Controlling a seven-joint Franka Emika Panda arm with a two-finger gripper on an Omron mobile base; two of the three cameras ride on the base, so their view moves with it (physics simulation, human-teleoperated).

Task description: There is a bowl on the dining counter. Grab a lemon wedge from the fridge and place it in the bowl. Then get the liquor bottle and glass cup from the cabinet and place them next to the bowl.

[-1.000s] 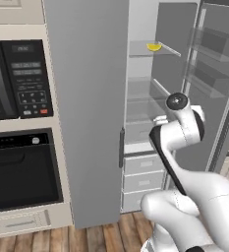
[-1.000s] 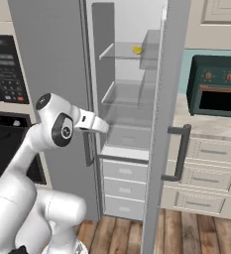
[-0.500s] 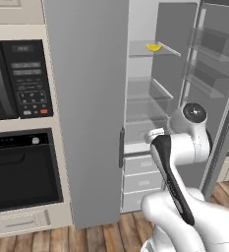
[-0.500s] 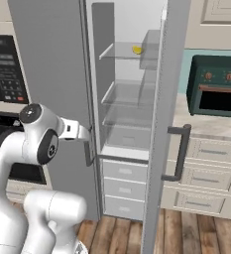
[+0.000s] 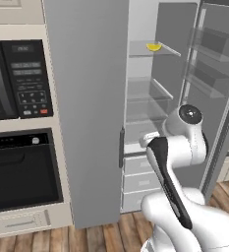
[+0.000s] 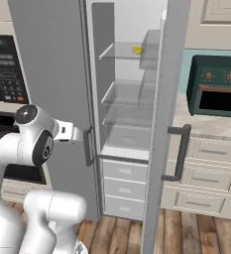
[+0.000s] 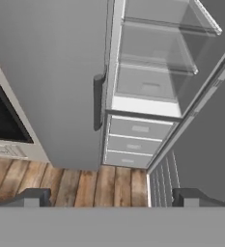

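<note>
One lemon wedge point(image 5: 154, 47) on fridge point(image 5: 86, 123) top shelf, long axis roughly left-right; gripper point(image 7: 111, 198) open, empty.

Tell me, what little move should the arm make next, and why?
Probably lift the hand toward the top shelf. The fridge has its right door open, the lemon wedge lies on that high shelf, and the open fingers hang low, aimed at the drawers and floor.
</note>
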